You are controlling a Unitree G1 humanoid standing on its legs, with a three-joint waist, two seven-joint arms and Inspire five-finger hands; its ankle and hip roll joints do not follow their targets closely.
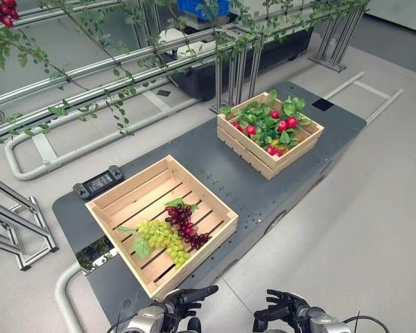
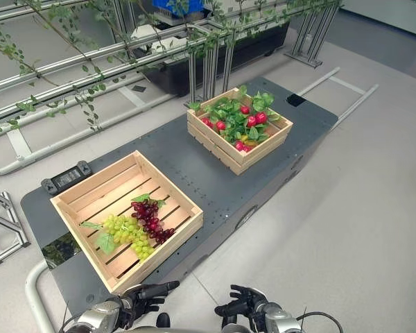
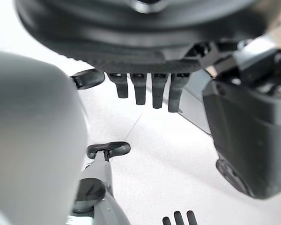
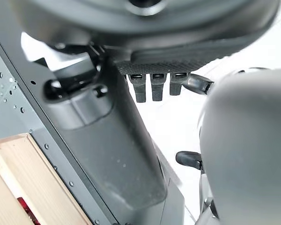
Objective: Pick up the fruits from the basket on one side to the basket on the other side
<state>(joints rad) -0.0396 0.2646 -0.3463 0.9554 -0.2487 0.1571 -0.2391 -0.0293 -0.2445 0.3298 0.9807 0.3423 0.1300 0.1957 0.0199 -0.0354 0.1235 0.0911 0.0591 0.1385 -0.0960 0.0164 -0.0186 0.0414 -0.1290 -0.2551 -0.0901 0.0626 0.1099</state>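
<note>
Wooden crate (image 1: 128, 182) holding grapes (image 1: 163, 236), left hand (image 1: 184, 302) and right hand (image 1: 281, 307) relaxed, empty

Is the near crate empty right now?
No: a green grape bunch and a dark red grape bunch lie on the slats of the near crate.

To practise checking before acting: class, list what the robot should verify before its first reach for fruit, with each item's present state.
1. Left hand holds nothing, fingers relaxed: ok.
2. Right hand holds nothing: ok.
3. Green grapes and purple grapes lie uncovered in the near crate: ok.
4. A hand above the grapes: not ok, both hang short of that crate.
5. Free room in the far crate among red fruits and leaves: cannot tell.
</note>
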